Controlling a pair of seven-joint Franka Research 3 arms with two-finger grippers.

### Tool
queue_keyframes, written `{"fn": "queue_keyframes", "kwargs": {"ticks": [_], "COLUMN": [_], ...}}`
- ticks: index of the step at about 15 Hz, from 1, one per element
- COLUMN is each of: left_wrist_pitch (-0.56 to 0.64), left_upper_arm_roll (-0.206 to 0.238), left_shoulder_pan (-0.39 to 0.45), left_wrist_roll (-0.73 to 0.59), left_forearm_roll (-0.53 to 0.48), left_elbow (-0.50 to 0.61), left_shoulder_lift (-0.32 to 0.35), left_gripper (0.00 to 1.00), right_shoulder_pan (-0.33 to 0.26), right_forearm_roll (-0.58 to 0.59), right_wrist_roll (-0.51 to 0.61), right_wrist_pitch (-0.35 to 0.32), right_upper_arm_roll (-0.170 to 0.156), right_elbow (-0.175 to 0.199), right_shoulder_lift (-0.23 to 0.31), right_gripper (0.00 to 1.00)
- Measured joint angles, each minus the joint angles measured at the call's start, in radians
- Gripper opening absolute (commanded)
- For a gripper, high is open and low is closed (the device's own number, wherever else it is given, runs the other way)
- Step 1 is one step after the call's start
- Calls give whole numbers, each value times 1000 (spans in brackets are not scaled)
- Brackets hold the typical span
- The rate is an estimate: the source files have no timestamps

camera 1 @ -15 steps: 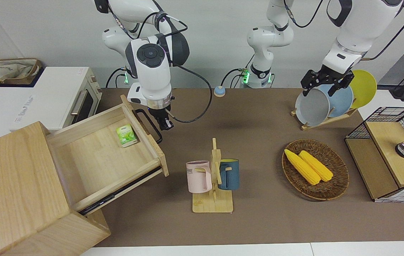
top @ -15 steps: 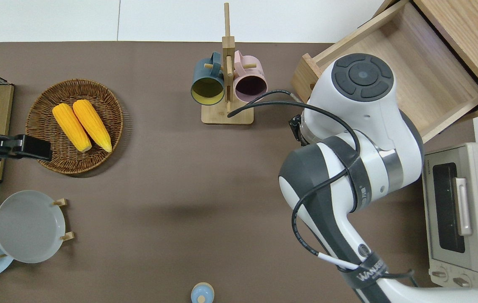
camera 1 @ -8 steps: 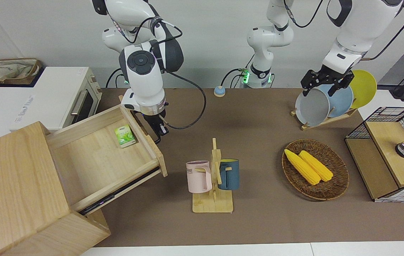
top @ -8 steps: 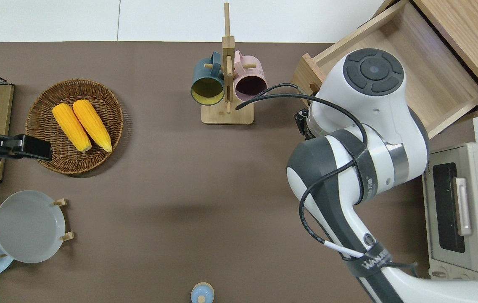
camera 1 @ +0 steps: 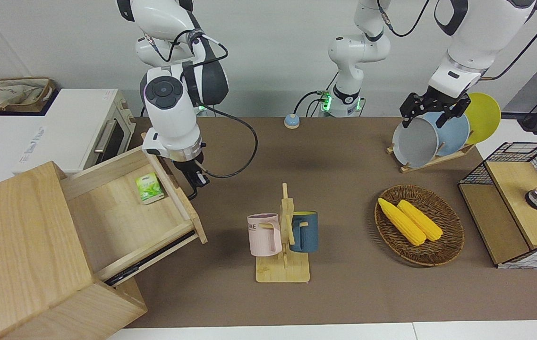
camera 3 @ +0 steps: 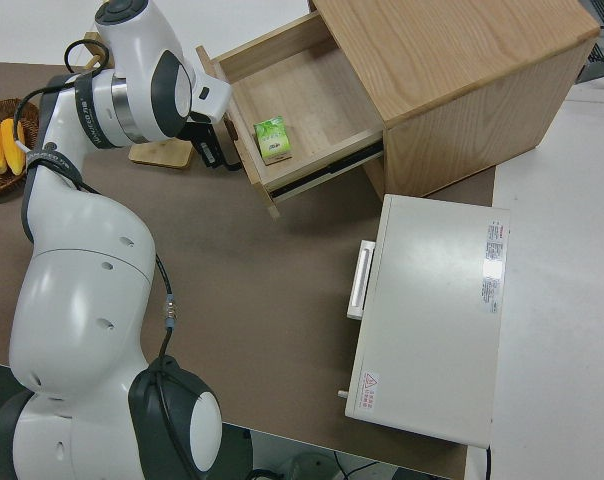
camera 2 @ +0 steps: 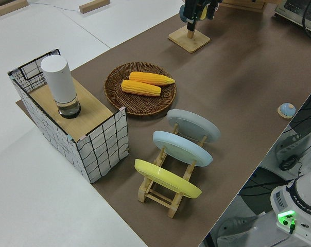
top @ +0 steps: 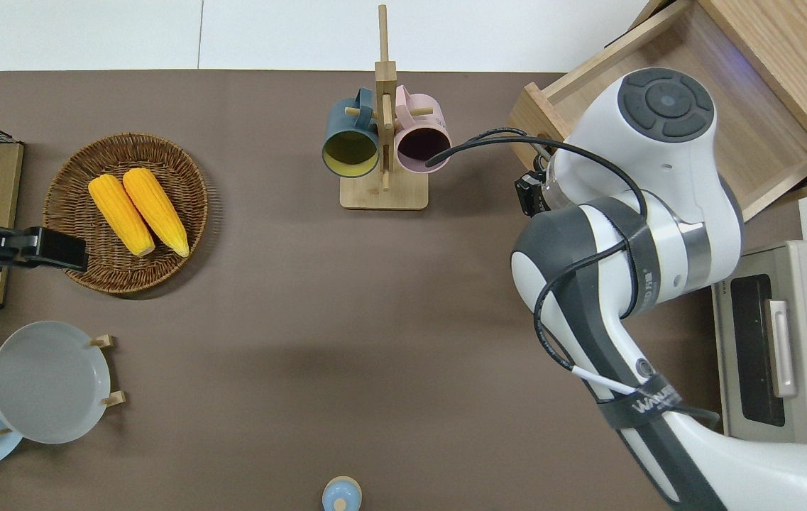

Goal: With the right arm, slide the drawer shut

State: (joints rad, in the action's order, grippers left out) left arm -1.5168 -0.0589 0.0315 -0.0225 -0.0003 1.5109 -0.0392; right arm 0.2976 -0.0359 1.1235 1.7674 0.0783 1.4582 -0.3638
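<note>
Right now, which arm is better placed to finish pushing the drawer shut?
Right. The right gripper is already at the front panel of the half-open drawer. The left gripper is parked.

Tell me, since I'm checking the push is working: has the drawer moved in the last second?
Yes. In the front view the drawer has slid into its cabinet; its front panel is now farther from the mug rack, with the right gripper at its handle.
</note>
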Motion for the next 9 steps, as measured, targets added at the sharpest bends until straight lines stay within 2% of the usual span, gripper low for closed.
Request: {"fn": "queue_keyframes", "kwargs": {"ticks": [9], "left_wrist_pitch": [0], "left_upper_arm_roll": [0], "left_shoulder_pan": [0], "left_wrist_roll": [0], "left_forearm_roll": [0], "left_elbow": [0], "left_shoulder_lift": [0], "left_gripper": [993], "right_shoulder_pan": [-109], "right_forearm_roll": [0], "right_wrist_roll": [-210], "right_wrist_pitch": [16], "right_upper_arm_roll": [3], "right_elbow": [-33], "right_shoulder_lift": [-7], "right_gripper": [0]}}
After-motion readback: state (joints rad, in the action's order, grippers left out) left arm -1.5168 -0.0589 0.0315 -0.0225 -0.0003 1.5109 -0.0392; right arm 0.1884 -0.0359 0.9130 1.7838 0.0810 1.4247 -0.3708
